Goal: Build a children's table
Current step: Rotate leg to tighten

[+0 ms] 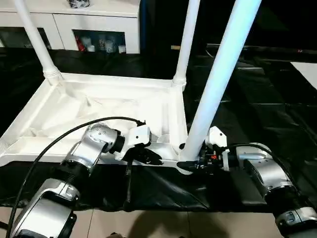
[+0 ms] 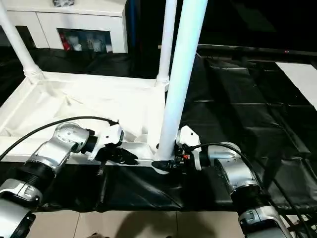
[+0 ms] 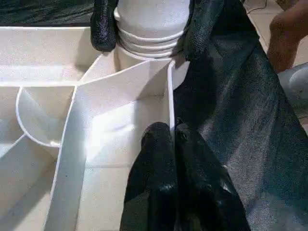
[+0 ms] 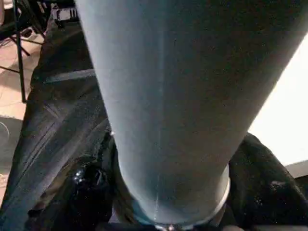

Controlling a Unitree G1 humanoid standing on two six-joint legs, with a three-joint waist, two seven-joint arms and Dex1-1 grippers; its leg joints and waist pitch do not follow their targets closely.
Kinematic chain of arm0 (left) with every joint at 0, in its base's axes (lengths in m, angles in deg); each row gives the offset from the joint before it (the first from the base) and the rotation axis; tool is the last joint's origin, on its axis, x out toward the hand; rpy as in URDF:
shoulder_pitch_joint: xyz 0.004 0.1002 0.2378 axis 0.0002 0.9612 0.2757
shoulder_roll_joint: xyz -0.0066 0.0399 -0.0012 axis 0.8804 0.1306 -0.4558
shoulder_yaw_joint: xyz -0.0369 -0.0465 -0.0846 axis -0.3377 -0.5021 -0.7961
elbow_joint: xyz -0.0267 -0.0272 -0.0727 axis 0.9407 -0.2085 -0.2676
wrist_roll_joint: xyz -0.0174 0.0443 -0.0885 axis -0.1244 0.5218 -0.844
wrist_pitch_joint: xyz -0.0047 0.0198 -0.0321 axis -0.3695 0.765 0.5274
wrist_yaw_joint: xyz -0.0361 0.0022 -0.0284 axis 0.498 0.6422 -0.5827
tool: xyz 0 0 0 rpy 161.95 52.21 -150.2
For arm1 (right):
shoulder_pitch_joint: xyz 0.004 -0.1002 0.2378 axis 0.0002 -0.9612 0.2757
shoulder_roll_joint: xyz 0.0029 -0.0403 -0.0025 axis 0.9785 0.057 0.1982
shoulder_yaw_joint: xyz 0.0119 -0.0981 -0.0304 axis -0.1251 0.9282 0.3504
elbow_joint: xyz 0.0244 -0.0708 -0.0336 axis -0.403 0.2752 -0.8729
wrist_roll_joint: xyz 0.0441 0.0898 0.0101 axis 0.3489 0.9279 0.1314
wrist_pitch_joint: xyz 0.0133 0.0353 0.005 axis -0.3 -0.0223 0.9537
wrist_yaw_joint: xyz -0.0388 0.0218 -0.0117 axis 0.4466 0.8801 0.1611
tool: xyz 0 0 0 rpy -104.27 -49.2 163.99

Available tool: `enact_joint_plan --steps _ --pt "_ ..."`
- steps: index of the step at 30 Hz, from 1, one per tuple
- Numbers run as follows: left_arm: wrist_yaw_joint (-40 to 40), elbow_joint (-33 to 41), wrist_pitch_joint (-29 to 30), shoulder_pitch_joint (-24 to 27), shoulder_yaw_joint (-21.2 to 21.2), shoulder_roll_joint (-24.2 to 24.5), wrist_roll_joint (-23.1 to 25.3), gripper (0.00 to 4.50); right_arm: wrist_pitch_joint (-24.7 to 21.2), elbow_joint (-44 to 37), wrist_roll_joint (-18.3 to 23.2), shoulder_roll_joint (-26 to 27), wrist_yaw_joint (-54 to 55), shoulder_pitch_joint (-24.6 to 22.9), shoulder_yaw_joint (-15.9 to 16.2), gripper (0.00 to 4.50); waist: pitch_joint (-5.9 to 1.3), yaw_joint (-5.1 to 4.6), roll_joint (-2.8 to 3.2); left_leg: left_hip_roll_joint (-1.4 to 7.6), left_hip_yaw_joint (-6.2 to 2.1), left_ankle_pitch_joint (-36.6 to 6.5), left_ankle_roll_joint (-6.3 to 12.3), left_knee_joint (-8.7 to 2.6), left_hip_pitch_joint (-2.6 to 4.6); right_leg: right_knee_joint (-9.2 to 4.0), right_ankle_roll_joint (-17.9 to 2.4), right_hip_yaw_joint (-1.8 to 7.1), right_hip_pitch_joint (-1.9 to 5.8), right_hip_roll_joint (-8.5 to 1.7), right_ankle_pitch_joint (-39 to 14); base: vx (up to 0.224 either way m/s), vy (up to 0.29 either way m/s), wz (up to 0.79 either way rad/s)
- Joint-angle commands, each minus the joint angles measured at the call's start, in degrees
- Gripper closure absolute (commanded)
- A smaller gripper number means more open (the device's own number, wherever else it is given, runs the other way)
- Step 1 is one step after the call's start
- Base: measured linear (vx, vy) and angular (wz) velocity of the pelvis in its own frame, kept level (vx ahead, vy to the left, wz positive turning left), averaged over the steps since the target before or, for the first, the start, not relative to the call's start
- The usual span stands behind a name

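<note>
The children's table lies upside down on a black cloth, the ribbed underside of its white top (image 1: 99, 106) facing up. Two legs stand in the far corner sockets, one on the left (image 1: 37, 39) and one on the right (image 1: 185, 39). A third leg (image 1: 218, 84) rises from the near right corner. My right gripper (image 1: 190, 163) is at that leg's flared base, with its fingers (image 3: 103, 29) pressed on either side of it. My left gripper (image 1: 151, 157) is shut on the thin front rim (image 3: 169, 96) of the top, just left of that corner.
The black cloth (image 1: 257, 109) covers a work table under the children's table, with pale floor tiles (image 1: 148, 223) beyond its near edge. A white cabinet (image 1: 94, 25) stands behind. A person's bare leg shows beyond the corner in the left wrist view.
</note>
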Motion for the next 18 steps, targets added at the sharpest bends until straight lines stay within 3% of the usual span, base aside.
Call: enact_joint_plan --steps 1,4,5,7,9,11,14,15,18 --pt "-1.1 1.3 0.1 0.1 1.4 0.1 0.6 4.50 -1.4 -1.5 1.1 0.5 -0.3 -0.5 0.4 1.80 -3.38 0.11 0.05 2.10 -0.61 -12.3 3.34 -3.64 0.76 -2.94 -13.9 2.87 2.90 -3.22 -10.7 0.000 0.000 0.00" --pt "5.1 -1.2 1.8 -0.6 1.7 -1.9 3.0 4.50 -3.8 -0.1 1.6 3.5 7.3 -0.9 -2.2 1.81 -3.21 0.04 -0.02 2.12 -0.62 -13.8 2.63 -3.74 0.91 -3.30 -13.2 2.95 2.71 -3.31 -13.5 0.000 0.000 0.00" --pt "6.7 -1.9 1.8 -0.9 1.7 -2.3 3.6 4.50 -3.3 1.0 0.9 4.0 9.3 -0.6 -2.5 1.81 -3.05 -0.06 0.28 2.02 -0.79 -15.2 1.81 -3.92 1.02 -3.65 -12.5 2.94 2.56 -3.38 -16.3 0.000 0.000 0.00" --pt "11.5 -3.8 3.0 -1.7 1.3 -3.8 4.6 4.50 -2.2 3.3 -0.6 5.3 13.9 0.1 -3.1 1.82 -2.83 -0.48 0.05 1.81 -0.94 -18.0 0.57 -3.93 1.20 -4.29 -10.9 2.92 2.27 -3.48 -21.7 0.000 0.000 0.00" --pt "20.9 -6.9 6.0 -3.6 -0.4 -8.8 4.9 4.50 -0.8 8.2 -3.0 9.4 26.0 1.8 -4.9 1.83 -2.52 -1.12 0.18 1.67 -1.20 -21.3 -1.14 -3.93 1.72 -5.02 -9.3 2.74 1.61 -3.45 -27.5 -0.032 0.005 0.00" --pt "24.8 -7.6 7.5 -4.4 -0.8 -11.8 4.8 4.50 -1.8 10.0 -2.8 12.3 31.5 2.8 -6.1 1.83 -2.47 -1.70 0.18 1.46 -1.63 -22.9 -1.40 -3.91 1.54 -5.36 -7.8 2.36 1.86 -3.57 -31.3 0.000 0.000 0.00" --pt "28.7 -8.4 8.8 -5.1 -1.0 -15.4 4.6 4.50 -3.5 11.7 -3.6 15.8 37.9 4.0 -6.5 1.83 -2.62 -2.10 0.11 1.51 -1.82 -23.8 -0.67 -4.06 1.53 -5.89 -6.9 2.12 1.94 -3.50 -31.0 0.000 0.000 0.00" --pt "29.5 -8.4 8.9 -5.1 -0.7 -16.6 4.8 4.50 -3.8 12.3 -4.2 17.2 40.3 4.6 -6.3 1.83 -2.63 -2.16 0.60 1.51 -1.84 -23.8 -0.65 -4.08 1.49 -5.79 -7.0 2.20 1.92 -3.48 -30.2 0.000 0.000 0.00" --pt "30.8 -8.7 8.5 -5.1 0.1 -18.6 5.8 4.50 -2.2 13.2 -5.9 20.7 44.2 6.0 -5.4 1.83 -2.53 -2.75 0.24 1.20 -1.72 -25.2 -0.02 -3.97 1.50 -6.09 -6.8 2.07 1.62 -3.38 -31.1 0.000 0.000 0.00"
